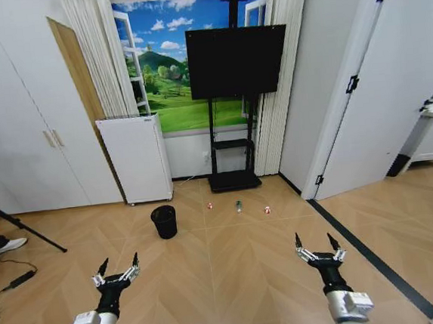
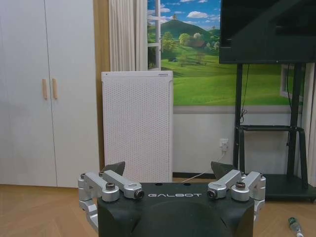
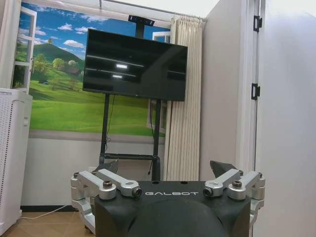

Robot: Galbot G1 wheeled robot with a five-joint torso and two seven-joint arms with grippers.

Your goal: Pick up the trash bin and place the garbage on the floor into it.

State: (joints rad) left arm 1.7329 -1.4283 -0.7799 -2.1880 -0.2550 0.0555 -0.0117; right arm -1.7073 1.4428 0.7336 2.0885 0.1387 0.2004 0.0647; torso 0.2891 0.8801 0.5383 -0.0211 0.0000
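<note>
Lying well beyond both spread pincers (image 1: 119,263) (image 1: 313,241): trash bin (image 1: 163,221), garbage (image 1: 238,205).

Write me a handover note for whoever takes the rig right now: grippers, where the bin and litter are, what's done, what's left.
Left gripper: open, empty, held low ahead of the robot on its left.
Right gripper: open, empty, held low on its right.
Trash bin: upright on the floor ahead, left of centre, near the white air purifier.
Garbage: red-and-white piece, green bottle, red-and-white piece, in a row on the floor right of the bin, before the TV stand.
Done: nothing.
Left: approach, lift the bin, put all three pieces in.
</note>
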